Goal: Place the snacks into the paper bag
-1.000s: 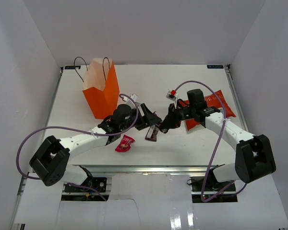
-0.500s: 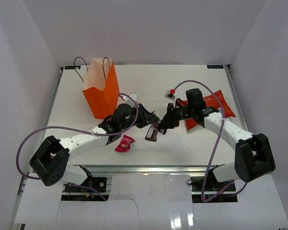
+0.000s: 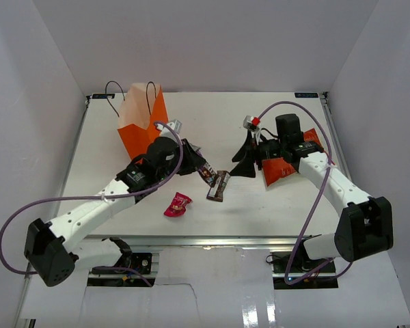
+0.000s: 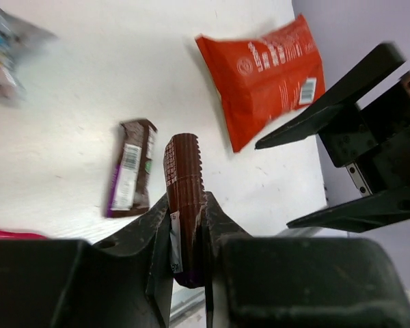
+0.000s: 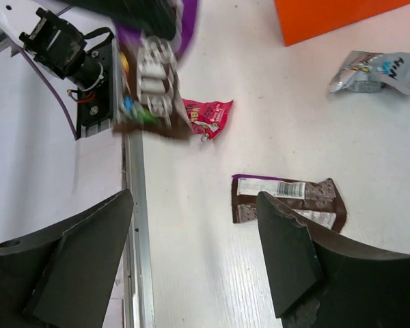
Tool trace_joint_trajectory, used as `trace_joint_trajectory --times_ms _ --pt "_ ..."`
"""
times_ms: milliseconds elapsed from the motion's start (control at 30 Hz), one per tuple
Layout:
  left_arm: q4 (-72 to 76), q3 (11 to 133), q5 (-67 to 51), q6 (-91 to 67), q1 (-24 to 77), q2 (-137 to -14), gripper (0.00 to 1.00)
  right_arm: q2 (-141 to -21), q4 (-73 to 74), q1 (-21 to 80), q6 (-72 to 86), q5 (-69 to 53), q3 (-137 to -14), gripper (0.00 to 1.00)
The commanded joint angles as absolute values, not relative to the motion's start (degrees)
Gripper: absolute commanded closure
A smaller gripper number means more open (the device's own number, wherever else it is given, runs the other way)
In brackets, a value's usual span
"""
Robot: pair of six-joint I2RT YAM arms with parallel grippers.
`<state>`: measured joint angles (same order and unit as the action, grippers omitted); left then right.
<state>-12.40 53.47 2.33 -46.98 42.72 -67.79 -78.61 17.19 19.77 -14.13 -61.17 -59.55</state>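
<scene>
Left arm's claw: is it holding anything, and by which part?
Yes. The left gripper pinches a brown bar by one end; the rest sticks out free. The right gripper is open and holds nothing.

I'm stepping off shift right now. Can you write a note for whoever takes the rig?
Left pincer: shut on a brown bar.
Right pincer: open, empty.
On the table: chip bag, second bar, pink candy, silver packet.
Paper bag: upright, far left; its contents are not visible.
Left: bag the held bar, then the rest.
</scene>
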Motion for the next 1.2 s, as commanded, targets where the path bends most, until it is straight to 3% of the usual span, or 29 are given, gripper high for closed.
trace_joint_trajectory --times_ms 0,233,533,667,900,1000,1033,1167 --pt "-29.2 62.5 11.0 -37.0 41.1 -61.6 0.79 -76.1 21.5 17.1 -20.8 -63.4 -61.0 0.21" --pt "-43.3 86.6 24.1 -21.7 36.9 -64.2 0.79 -75.8 21.4 14.2 -23.4 -62.8 -56.7 0.21" --pt "-46.0 111.5 16.3 -9.0 18.7 -78.9 0.79 -76.4 21.4 13.5 -24.6 -62.2 -55.1 0.21" --pt "-44.6 117.2 13.7 -6.6 12.9 -85.1 0.78 -76.1 21.7 13.4 -25.0 -61.9 -54.5 0.21" --pt "-41.1 114.9 11.1 -2.6 11.3 -92.2 0.75 -76.3 25.4 13.4 -29.1 -60.1 -54.3 0.21" --pt "-40.9 113.6 12.1 -2.8 11.2 -94.4 0.65 -77.7 29.4 13.4 -32.7 -58.4 -56.3 0.21" --pt "-40.8 113.3 12.0 -3.1 11.2 -94.8 0.54 -78.1 31.9 13.8 -34.6 -57.7 -56.8 0.21" --pt "-40.6 113.6 12.6 -4.5 11.2 -95.0 0.28 -81.0 34.4 15.6 -34.8 -52.7 -57.3 0.22"
